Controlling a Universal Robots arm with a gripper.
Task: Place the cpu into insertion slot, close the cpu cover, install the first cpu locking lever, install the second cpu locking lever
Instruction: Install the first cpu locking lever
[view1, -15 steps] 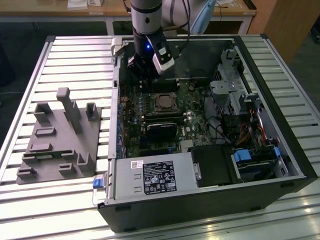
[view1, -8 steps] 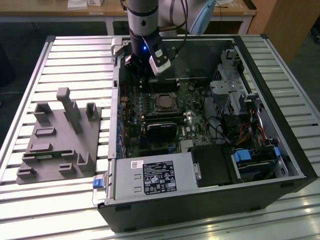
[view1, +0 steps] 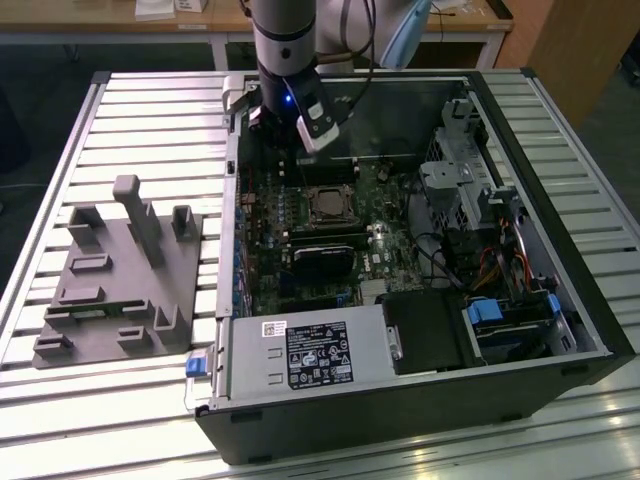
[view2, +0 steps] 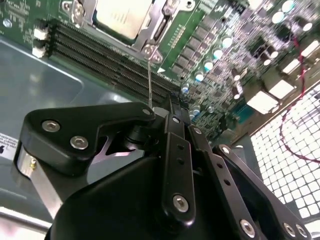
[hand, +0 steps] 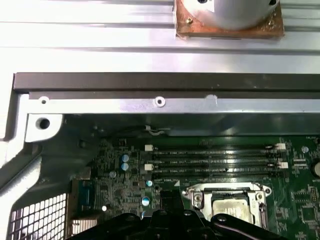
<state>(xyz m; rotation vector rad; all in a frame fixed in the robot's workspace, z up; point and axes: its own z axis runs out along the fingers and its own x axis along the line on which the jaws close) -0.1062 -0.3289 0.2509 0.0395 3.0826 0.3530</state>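
Arm: reaching down into the open computer case (view1: 400, 410), which lies on the slatted worktop (view1: 150, 130).
Gripper (view2: 173, 107): low over the green circuit board (view1: 270, 270), near the insertion slot (view1: 311, 206) and off to one side of it.
Grip state: cannot tell, because the black linkages hide the tips in both wrist views.
Cpu (hand: 229, 207): seated in the insertion slot, its pale metal top showing.
Cpu cover (view2: 159, 25): the silver frame lies down around the cpu, which shows through its window.
Locking lever (view2: 149, 77): a thin metal rod rises from the slot's corner and reaches the gripper's black body. I can't tell whether they touch.
Memory slots (hand: 215, 160): long dark rows running just beside the insertion slot.
Grey fixture (view1: 115, 285): sitting on the worktop at the exterior view's left, close beside the case.
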